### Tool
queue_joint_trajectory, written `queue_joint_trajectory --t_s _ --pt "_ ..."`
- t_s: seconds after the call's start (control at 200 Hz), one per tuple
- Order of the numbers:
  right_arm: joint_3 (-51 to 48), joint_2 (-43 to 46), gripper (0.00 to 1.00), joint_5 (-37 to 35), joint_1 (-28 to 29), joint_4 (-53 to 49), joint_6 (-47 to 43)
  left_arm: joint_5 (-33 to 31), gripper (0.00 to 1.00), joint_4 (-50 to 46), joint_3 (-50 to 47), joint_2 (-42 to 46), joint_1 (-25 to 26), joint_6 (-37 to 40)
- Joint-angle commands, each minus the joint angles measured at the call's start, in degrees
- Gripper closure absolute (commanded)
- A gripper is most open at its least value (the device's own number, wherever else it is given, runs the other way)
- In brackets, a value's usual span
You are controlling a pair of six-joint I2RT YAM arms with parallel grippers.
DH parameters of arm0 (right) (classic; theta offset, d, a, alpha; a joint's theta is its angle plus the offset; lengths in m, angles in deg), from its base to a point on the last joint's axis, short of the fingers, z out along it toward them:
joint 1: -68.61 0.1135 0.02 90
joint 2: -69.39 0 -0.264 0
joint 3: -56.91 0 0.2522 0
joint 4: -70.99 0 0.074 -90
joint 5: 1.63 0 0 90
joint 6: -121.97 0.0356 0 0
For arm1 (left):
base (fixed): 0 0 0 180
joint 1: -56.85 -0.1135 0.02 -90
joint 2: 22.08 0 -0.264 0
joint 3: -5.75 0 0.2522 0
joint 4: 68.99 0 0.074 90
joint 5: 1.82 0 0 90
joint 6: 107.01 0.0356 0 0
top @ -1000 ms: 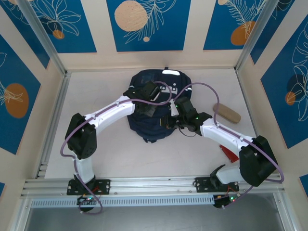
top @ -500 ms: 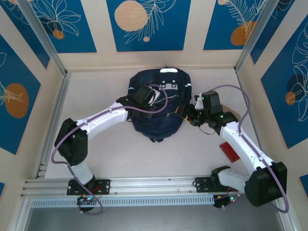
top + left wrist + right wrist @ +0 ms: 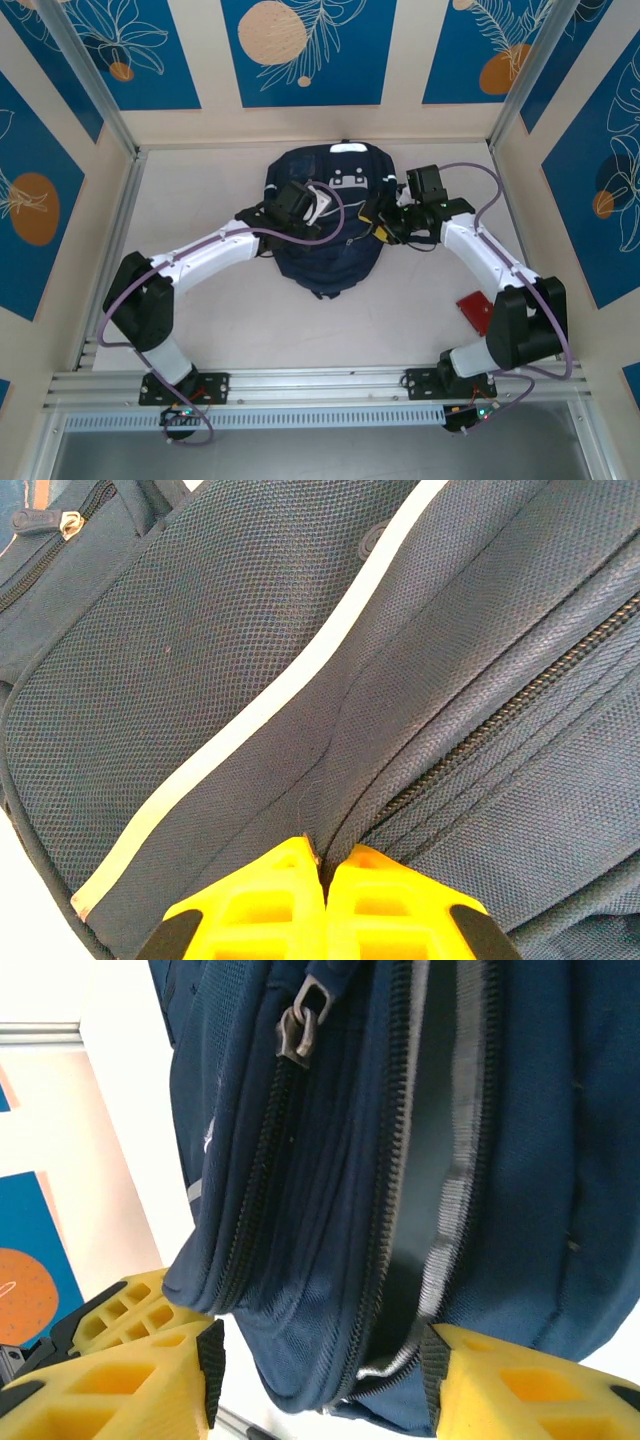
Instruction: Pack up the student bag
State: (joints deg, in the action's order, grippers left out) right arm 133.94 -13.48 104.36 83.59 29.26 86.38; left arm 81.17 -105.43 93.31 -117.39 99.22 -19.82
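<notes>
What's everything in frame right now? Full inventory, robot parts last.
table: 1, off-white, under everything
student bag: 1, dark navy, far centre of the table
reflective stripe: 1, white, diagonal across the bag's mesh panel
zipper pull: 1, grey metal, on the bag's side zip
flat red item: 1, red, near right of the table; type unclear
wall panels: several, blue with orange circles and white leaf lines, around the table
arms: 2, white with black joints, left arm and right arm reaching to the bag
left gripper: 1, yellow, shut on a fold of bag fabric
right gripper: 1, yellow, open, bag edge between its fingers
</notes>
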Motion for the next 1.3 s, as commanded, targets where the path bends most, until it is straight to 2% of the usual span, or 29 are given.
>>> queue_joint_trajectory --t_s 0.0,0.12,0.195,0.33,0.39,0.435,0.615,0.685,0.965,1.065,1.295 --pt "0.26 -1.17 0.44 5.41 0.01 6.39 1.57 1.55 1.0 2.75 -0.22 3.46 -0.46 -1.09" --pt "-0.29 -2.38 0.44 7.09 0.47 11.3 3.07 2.79 1.0 2.03 -0.67 4.14 -0.47 -2.93" --pt "0.09 -3.61 0.52 8.58 0.78 12.11 3.84 3.53 1.0 0.93 -0.85 4.95 -0.49 -5.39" --pt "-0.18 -3.97 0.68 9.86 1.88 13.62 4.58 3.49 0.63 -2.2 -1.23 7.71 -0.6 -13.49" --pt "-0.49 -3.88 0.71 10.71 2.35 14.51 5.15 3.9 0.52 -3.13 -2.12 9.58 -0.48 -18.41" --pt "-0.88 -3.88 0.73 11.44 2.81 15.5 5.73 5.19 0.49 -2.93 -3.46 11.05 -0.3 -21.86" --pt "-1.83 -3.57 0.76 12.67 4.18 18.96 8.28 12.86 0.47 5.71 -12.37 16.6 1.84 -33.92" --pt "-1.83 -3.6 0.76 12.91 4.5 19.42 8.76 13.73 0.47 8.27 -14.4 16.69 2.94 -36.56" --pt "-1.87 -3.54 0.79 13.07 5.05 19.79 9.13 12.48 0.51 9.75 -12.79 10.54 5.35 -37.76" --pt "-2.18 -3.36 0.79 13.02 5.06 19.92 9.43 10.54 0.57 10.36 -12.5 9.3 5.35 -38.62" --pt "-2.95 -3.37 0.8 13.69 5.41 21.06 10.27 11.65 0.64 15.71 -12.68 7.59 5.38 -40.61"
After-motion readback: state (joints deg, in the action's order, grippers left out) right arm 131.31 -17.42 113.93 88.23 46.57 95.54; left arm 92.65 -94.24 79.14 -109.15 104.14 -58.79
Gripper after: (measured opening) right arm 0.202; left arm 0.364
